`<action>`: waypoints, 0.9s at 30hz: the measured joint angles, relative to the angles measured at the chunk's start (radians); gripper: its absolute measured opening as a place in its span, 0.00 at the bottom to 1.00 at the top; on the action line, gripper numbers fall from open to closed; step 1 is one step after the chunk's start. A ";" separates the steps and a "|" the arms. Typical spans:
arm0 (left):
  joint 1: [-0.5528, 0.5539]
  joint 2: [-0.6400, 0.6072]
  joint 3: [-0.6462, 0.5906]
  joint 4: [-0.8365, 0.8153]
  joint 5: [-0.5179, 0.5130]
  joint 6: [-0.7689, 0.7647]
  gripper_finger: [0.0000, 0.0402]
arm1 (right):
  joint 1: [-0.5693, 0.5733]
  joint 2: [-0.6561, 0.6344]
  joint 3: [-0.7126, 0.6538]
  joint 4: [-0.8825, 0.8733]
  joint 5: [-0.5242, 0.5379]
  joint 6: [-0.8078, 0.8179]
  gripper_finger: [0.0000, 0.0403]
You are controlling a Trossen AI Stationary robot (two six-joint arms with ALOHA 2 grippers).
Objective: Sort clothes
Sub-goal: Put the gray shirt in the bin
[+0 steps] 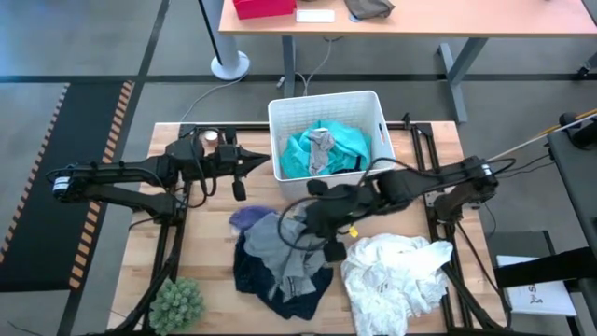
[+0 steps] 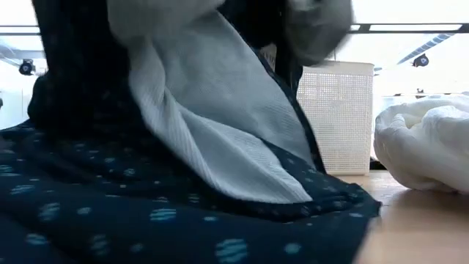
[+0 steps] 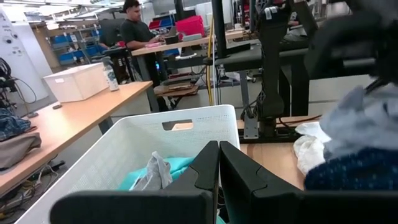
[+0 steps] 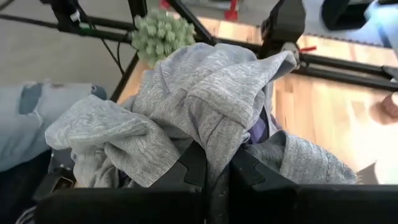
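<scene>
My right gripper (image 1: 302, 222) is shut on the grey garment (image 1: 287, 250), which lies on the navy patterned garment (image 1: 280, 285) at the table's near middle. A purple piece (image 1: 247, 217) shows at the pile's far left. The large white garment (image 1: 392, 273) lies in a heap at the near right. A teal garment (image 1: 326, 147) with a grey piece (image 1: 321, 149) on it lies in the white bin (image 1: 280, 117). My left gripper (image 1: 250, 166) is shut and empty, just left of the bin, and also shows in its own wrist view (image 3: 218, 163). My right gripper pinches a raised fold (image 4: 214, 146) of the grey garment between its two fingers, with several layers bunched there. The fingers come from the table's right, slanting down. The fold is lifted, and the garment's lower part (image 2: 242, 169) hangs down onto the navy garment (image 2: 161, 220).
A green spiky plant (image 1: 177, 303) stands at the near left corner. The white bin stands at the table's far middle. Bare wood shows between the pile and the bin. A person stands at a desk beyond the table (image 3: 134, 28).
</scene>
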 joint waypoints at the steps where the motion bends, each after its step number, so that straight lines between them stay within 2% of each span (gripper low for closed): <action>1: 0.000 0.000 0.000 0.000 0.000 0.000 0.00 | 0.000 -0.011 0.000 0.000 0.000 -0.001 0.02; 16: 0.000 0.000 0.000 0.002 -0.002 -0.007 0.00 | -0.005 -0.157 0.000 0.034 0.043 -0.041 0.02; 27: 0.000 0.000 0.000 -0.055 -0.007 -0.017 0.00 | -0.007 -0.159 0.000 -0.034 0.053 -0.041 0.02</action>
